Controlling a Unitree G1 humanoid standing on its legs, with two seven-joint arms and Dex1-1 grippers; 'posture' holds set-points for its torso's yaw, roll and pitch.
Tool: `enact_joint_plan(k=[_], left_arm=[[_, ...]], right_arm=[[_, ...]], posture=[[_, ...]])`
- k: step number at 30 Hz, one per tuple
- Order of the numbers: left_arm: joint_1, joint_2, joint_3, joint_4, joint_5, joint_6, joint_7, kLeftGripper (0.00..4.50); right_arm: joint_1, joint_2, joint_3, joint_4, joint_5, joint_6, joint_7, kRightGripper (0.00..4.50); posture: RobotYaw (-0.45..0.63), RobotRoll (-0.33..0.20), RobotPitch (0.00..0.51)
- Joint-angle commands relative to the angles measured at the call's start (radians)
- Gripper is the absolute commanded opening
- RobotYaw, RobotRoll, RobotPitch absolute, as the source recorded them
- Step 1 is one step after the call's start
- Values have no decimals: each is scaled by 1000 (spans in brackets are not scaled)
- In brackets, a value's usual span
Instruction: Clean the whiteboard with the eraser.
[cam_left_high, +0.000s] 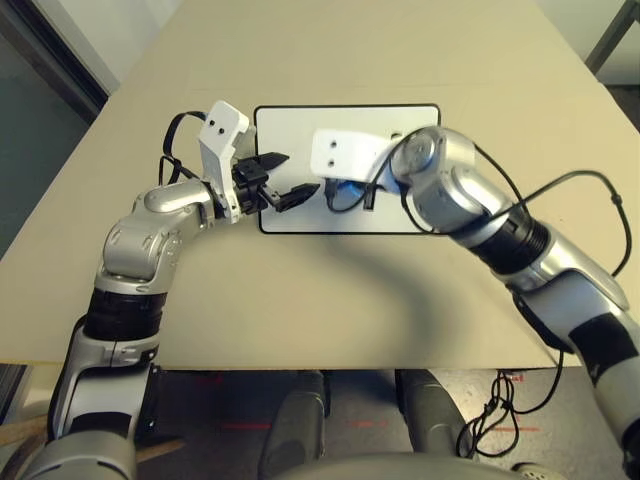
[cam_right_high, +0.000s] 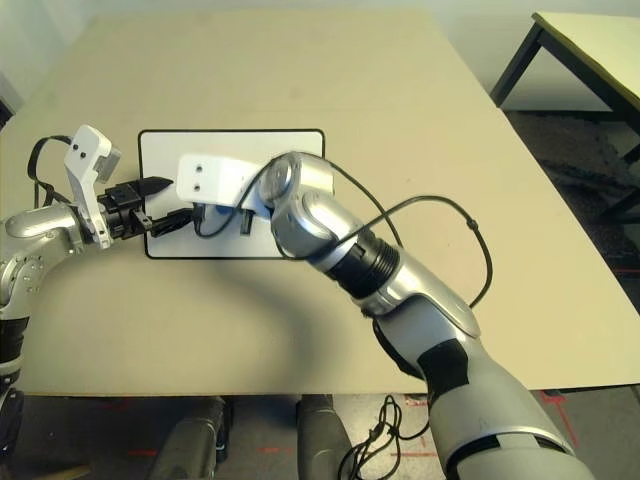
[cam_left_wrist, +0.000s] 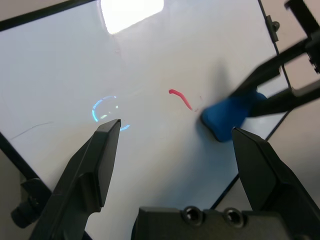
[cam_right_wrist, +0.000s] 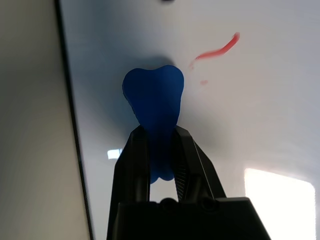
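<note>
On the board, right jaws: my right gripper (cam_right_wrist: 161, 150) is clenched on the small bright blue bone-shaped eraser (cam_right_wrist: 154, 102), the two black fingers (cam_right_wrist: 132, 165) pinching its narrow waist, one lobe sticking out past the tips.
Eraser: its free end is pressed to the white surface, near the board's black edge; whether it truly touches I cannot tell for sure.
Red mark: a short red stroke (cam_right_wrist: 217, 50) with a couple of red specks lies just beside the eraser on the white surface.
Left jaws: my left gripper (cam_left_high: 283, 178) is released, fingers spread wide with nothing between them, held over the board's left part and pointing toward the eraser.
Whiteboard: the rectangular white board with thin black frame and rounded corners (cam_left_high: 300, 125) lies flat on the bench, a small black knob (cam_left_wrist: 25, 212) at its side.
Bench: a pale beige flat top (cam_left_high: 330, 300) carries the board near its middle.
Beyond: a second table with dark legs (cam_right_high: 590, 45) stands well apart to my right.
</note>
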Motion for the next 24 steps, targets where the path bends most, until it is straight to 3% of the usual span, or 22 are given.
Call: enact_joint_plan(k=[1, 7, 18, 24], left_arm=[[12, -3, -6, -7, -1, 7, 0, 4500], [9, -6, -8, -2, 2, 2, -1, 4500], [18, -9, -5, -10, 0, 4, 3, 4500], [19, -11, -6, -9, 1, 4, 5, 4500]], right_arm=[[-29, 29, -18, 51, 1, -5, -27, 568], [-101, 84, -85, 176, 11, -45, -88, 568], [-43, 34, -5, 64, -1, -5, 3, 567], [-86, 70, -23, 116, 4, -23, -19, 567]], posture=[[9, 0, 192], [9, 0, 190], [12, 0, 190], [12, 0, 189]])
